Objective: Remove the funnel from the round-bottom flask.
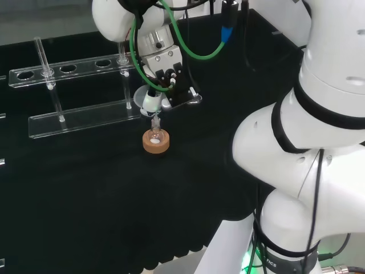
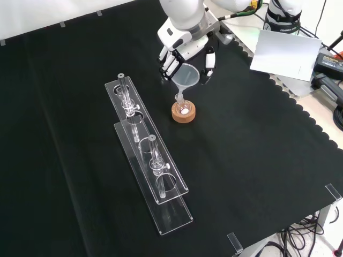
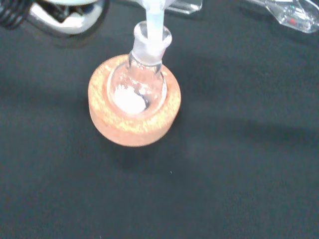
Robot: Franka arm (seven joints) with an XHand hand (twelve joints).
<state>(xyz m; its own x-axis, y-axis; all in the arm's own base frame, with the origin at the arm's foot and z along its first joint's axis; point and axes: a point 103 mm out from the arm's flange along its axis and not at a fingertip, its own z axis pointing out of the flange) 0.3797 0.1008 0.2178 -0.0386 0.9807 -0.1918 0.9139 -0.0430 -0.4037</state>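
A small clear round-bottom flask (image 2: 183,108) with white powder in it sits on a cork ring (image 2: 184,114) near the middle of the cloth. A clear funnel (image 2: 186,75) stands above it, its stem reaching down to the flask's neck. In the wrist view the stem (image 3: 154,25) ends just inside the neck of the flask (image 3: 139,92), which rests in the cork ring (image 3: 114,132). The hand (image 2: 187,49) comes down from the front view's top, fingers curled on one side of the funnel's cone and thumb on the other. In the head view the hand (image 1: 165,77) covers much of the funnel (image 1: 142,100) above the flask (image 1: 155,136).
A clear two-tier rack (image 2: 161,176) with test tubes lies left of the flask in the front view; it is behind the flask in the head view (image 1: 80,117). A white sheet (image 2: 284,53) lies past the cloth's scalloped edge at the front view's top right.
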